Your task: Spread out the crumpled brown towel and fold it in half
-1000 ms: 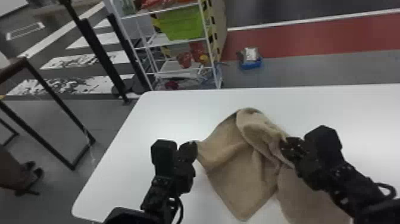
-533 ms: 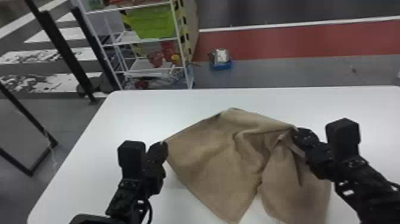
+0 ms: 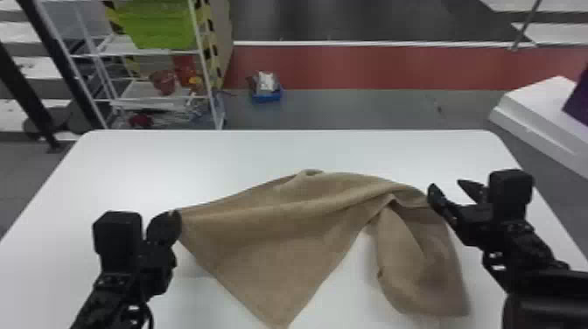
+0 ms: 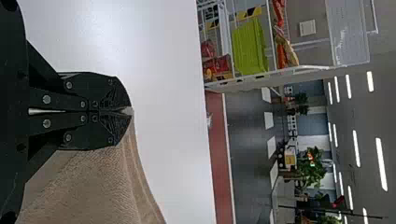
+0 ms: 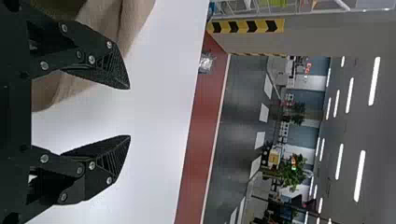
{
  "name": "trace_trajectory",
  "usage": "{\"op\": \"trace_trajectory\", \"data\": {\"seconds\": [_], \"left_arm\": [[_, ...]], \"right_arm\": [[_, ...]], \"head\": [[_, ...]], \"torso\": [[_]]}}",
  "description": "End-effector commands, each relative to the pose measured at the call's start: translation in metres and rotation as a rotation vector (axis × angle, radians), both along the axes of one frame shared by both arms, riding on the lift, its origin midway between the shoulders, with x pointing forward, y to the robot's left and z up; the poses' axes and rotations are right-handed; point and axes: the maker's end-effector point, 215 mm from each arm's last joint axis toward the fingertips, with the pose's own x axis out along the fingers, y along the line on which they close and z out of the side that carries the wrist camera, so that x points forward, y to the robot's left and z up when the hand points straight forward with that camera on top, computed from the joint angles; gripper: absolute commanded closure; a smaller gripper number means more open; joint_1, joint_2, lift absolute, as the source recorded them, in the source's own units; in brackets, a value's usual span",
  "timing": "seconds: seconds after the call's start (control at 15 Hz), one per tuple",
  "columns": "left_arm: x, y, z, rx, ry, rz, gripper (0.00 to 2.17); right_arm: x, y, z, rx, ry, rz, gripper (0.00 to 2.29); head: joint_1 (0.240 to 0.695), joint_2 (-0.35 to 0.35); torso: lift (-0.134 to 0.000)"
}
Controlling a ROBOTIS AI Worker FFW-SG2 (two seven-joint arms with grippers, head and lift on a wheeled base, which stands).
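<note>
In the head view my left gripper (image 3: 175, 215) is at the left corner of the brown towel (image 3: 271, 236). The left wrist view has the left gripper (image 4: 130, 111) shut on that corner of the towel (image 4: 93, 186). My right gripper (image 3: 448, 188) stands open beside the towel's right part, one finger against its edge. In the right wrist view the right gripper (image 5: 130, 112) has nothing between its parted fingers, and the towel (image 5: 135, 18) lies behind one of them. The towel's left part is stretched fairly flat; its right part is folded and rumpled.
The white table (image 3: 210, 153) extends on all sides of the towel. Beyond its far edge stand a white shelf rack (image 3: 148, 52) with a green bin (image 3: 155, 24) and a small blue box (image 3: 266, 94) on the floor. A white block (image 3: 538, 113) is at the right.
The head view has swung rightward. The towel's left part is drawn out wider and flatter. My right gripper, at the towel's upper right before, now stands open, with its fingers clearly parted.
</note>
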Motion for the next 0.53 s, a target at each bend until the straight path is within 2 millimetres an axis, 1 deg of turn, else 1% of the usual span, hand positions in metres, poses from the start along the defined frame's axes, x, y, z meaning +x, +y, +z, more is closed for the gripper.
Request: {"op": "trace_trajectory", "data": {"seconds": [0.0, 0.07, 0.2, 0.33, 0.4, 0.47], "left_arm": [[0.002, 0.0, 0.001, 0.001, -0.002, -0.001, 1.44], [0.002, 0.0, 0.001, 0.0, -0.002, 0.0, 1.44], [0.002, -0.001, 0.001, 0.002, -0.002, -0.001, 1.44], [0.001, -0.001, 0.0, 0.002, 0.001, -0.001, 1.44], [0.002, -0.001, -0.001, 0.003, 0.003, -0.002, 1.44], [0.003, -0.008, 0.0, 0.002, 0.0, -0.012, 1.44]], "right_arm": [[0.001, -0.036, 0.002, -0.03, 0.005, -0.035, 0.23], [0.0, -0.051, 0.005, -0.035, 0.004, -0.058, 0.23], [-0.003, -0.068, 0.011, -0.025, -0.004, -0.077, 0.23], [-0.024, -0.056, 0.016, 0.011, -0.002, -0.042, 0.19], [-0.038, -0.043, 0.017, 0.014, 0.01, -0.017, 0.1], [-0.051, -0.036, 0.017, 0.023, 0.026, -0.006, 0.1]], "head": [[0.695, -0.03], [0.695, -0.048], [0.695, -0.078], [0.695, -0.104], [0.695, -0.107], [0.695, -0.107]], "torso": [[-0.124], [-0.124], [-0.124], [-0.124], [-0.124], [-0.124]]}}
